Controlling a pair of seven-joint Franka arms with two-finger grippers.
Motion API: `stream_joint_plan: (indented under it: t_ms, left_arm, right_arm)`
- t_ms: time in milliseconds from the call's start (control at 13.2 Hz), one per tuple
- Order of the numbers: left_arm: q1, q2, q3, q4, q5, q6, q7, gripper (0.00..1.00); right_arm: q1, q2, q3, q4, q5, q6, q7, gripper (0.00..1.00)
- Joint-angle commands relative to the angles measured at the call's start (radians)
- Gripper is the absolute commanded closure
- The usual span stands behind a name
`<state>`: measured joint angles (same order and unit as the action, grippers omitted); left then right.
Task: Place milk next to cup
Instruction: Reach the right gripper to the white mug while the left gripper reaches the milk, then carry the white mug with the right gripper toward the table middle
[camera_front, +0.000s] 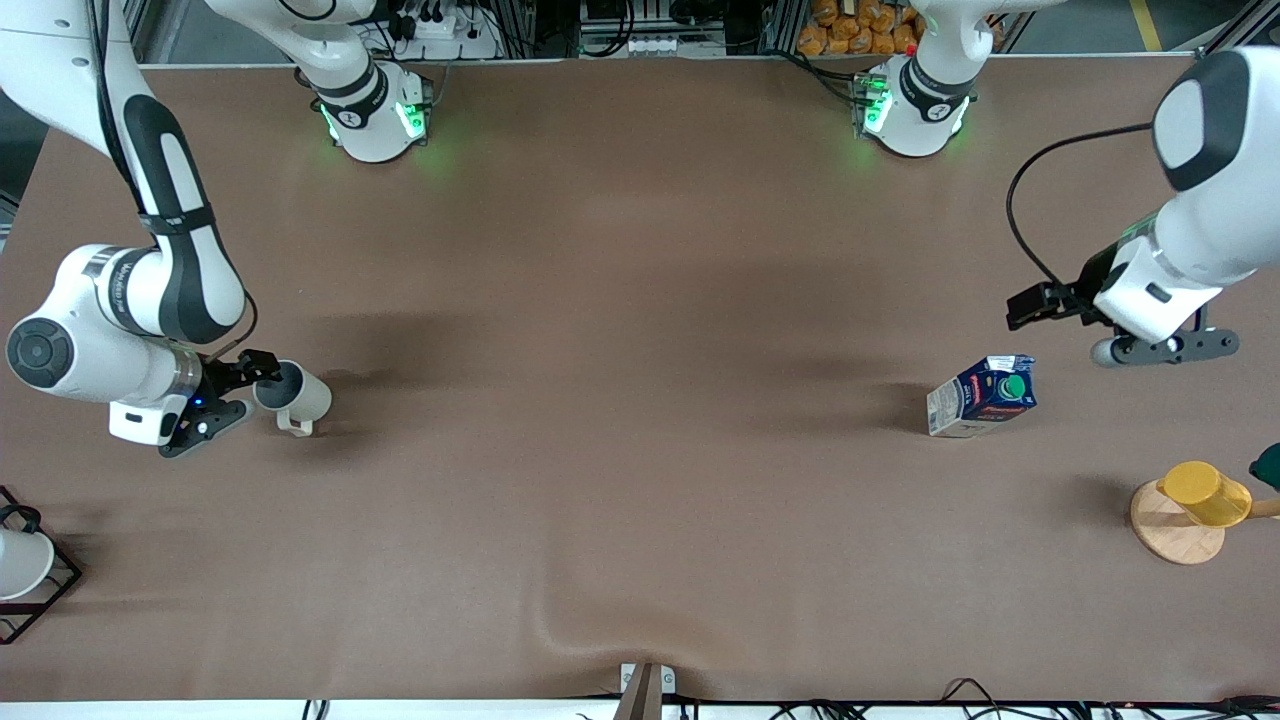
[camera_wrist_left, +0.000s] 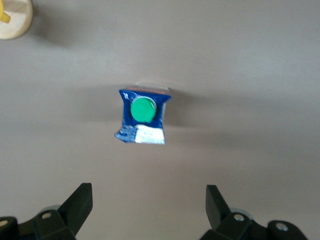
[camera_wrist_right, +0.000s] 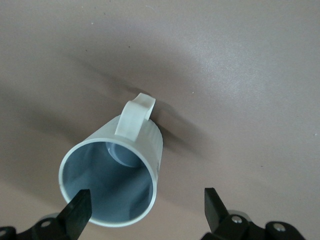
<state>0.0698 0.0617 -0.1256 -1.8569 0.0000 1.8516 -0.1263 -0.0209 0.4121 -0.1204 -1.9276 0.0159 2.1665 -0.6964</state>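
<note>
1. The milk (camera_front: 981, 396) stands on the table (camera_front: 620, 450) toward my left arm's end; in the front view its green cap (camera_front: 1014, 386) sits on the dark blue top, with the pale lower part showing at the side turned toward my right arm's end; nothing touches it.
2. My left gripper (camera_front: 1060, 304) hangs in the air over bare table just beside the milk, on the side toward my bases; its fingers are spread wide apart and hold nothing; in the left wrist view the milk (camera_wrist_left: 142, 116) lies well clear of both fingertips (camera_wrist_left: 80, 200), cap (camera_wrist_left: 143, 109) facing up.
3. The cup (camera_front: 293, 393) stands on the table toward my right arm's end, well apart from the milk; its handle (camera_front: 297, 427) points toward the front camera.
4. My right gripper (camera_front: 243, 380) is at the cup's rim; its fingers are apart; in the right wrist view one fingertip (camera_wrist_right: 80, 207) sits over the cup's (camera_wrist_right: 117, 170) grey inside and the other lies outside the wall, so the rim is between them; I cannot tell whether either touches it.
5. A yellow cup (camera_front: 1205, 493) rests on a round wooden base (camera_front: 1172, 535) nearer the front camera than the milk; a black wire rack (camera_front: 45, 590) with a white cup (camera_front: 20, 562) sits at the table's edge by my right arm.
</note>
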Motion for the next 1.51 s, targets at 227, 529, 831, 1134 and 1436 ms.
stream_joint_plan:
  t_ms: [227, 529, 831, 1134, 1436]
  left_arm:
    - [-0.004, 0.179, -0.009, 0.025, 0.090, 0.144, -0.073, 0.00]
    - [-0.021, 0.224, -0.009, 0.031, 0.097, 0.179, -0.087, 0.00]
    - [-0.018, 0.227, -0.008, 0.024, 0.103, 0.179, -0.078, 0.00]
    - [-0.015, 0.265, -0.008, 0.021, 0.109, 0.181, -0.076, 0.00]
    - [-0.010, 0.293, -0.008, 0.021, 0.110, 0.181, -0.072, 0.00]
  right_arm:
    - [-0.001, 0.002, 0.010, -0.077, -0.014, 0.133, -0.051, 1.00]
    - [-0.007, -0.003, 0.010, -0.077, -0.014, 0.115, -0.043, 1.00]
    - [-0.007, -0.033, 0.010, -0.016, -0.014, -0.021, -0.035, 1.00]
    - [0.050, -0.026, 0.015, 0.130, 0.004, -0.183, 0.071, 1.00]
    - [0.194, -0.010, 0.016, 0.240, 0.079, -0.189, 0.397, 1.00]
